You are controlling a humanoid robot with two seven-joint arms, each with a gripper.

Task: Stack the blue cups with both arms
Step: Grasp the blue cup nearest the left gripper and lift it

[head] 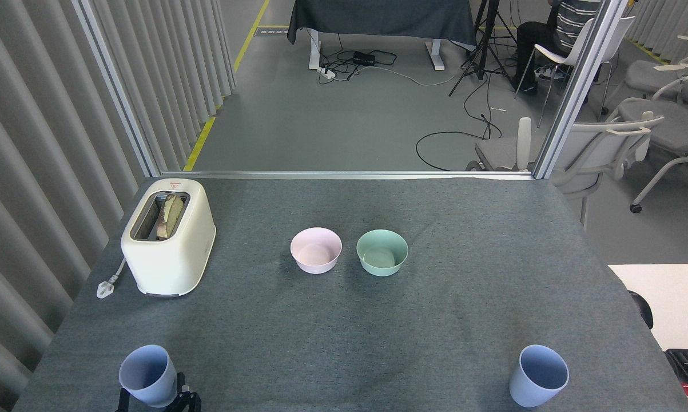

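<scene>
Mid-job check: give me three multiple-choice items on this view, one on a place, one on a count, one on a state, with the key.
1. Where is the toaster?
A. Far left of the table
B. Between the bowls
C. Near right corner

2. How many blue cups are on the table?
A. One
B. Two
C. Three

3. What state are the blue cups in?
A. Stacked together
B. Tipped on their sides
C. Upright and far apart

Key:
1. A, it stands left of the pink bowl and green bowl.
2. B, a left cup and a right cup.
3. C, each stands open end up at its own near corner; the left claw straddles the left cup, and the right claw is out of view.
</scene>
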